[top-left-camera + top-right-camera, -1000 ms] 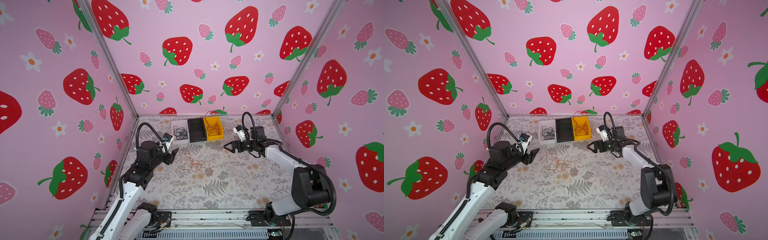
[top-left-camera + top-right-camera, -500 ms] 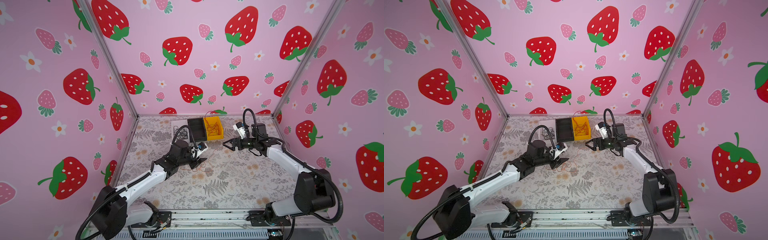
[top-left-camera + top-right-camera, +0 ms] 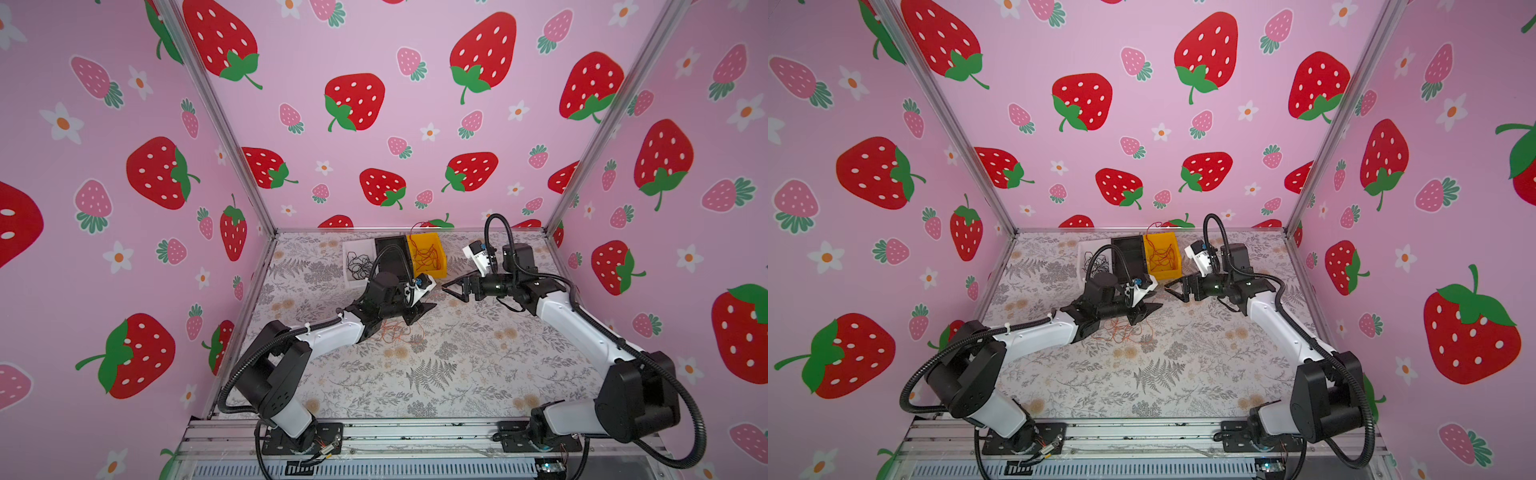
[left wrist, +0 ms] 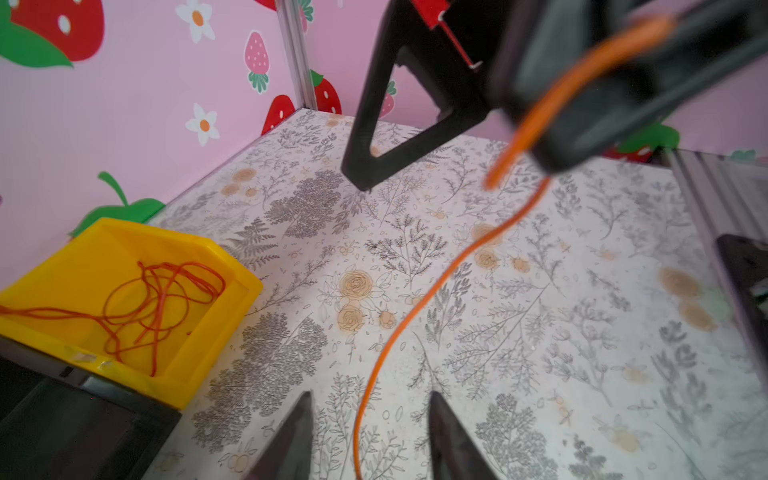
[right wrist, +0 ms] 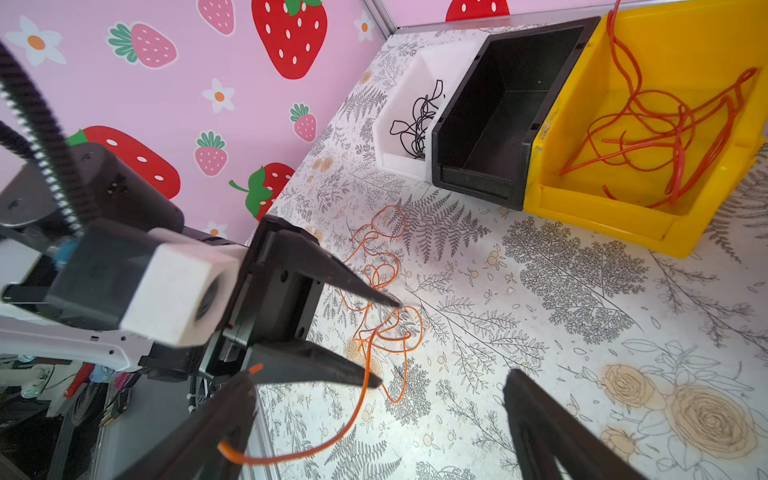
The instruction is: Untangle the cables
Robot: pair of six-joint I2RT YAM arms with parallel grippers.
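A tangle of thin orange cables point(image 3: 395, 332) point(image 3: 1121, 332) point(image 5: 382, 291) lies on the floral mat near the middle. My left gripper point(image 3: 422, 313) point(image 3: 1148, 313) point(image 4: 370, 399) hovers at the tangle's far edge, open, with one orange strand point(image 4: 415, 299) running between its fingers without touching them. That strand rises to my right gripper point(image 3: 453, 291) point(image 3: 1177, 292) point(image 5: 380, 376), which stands wide open facing the left one. The strand's end point(image 5: 249, 453) hangs on one of its fingers point(image 5: 224, 419).
Three bins stand in a row at the back. The white bin point(image 3: 347, 266) point(image 5: 399, 162) holds black cables, the black bin point(image 3: 390, 253) point(image 5: 478, 183) looks empty, and the yellow bin point(image 3: 440, 272) point(image 4: 199, 245) point(image 5: 602, 216) holds red-orange cables. Pink walls enclose the mat.
My left arm has swung from the left side to the middle, over the orange tangle, and its jaws have narrowed around a strand. My right gripper has risen a little.
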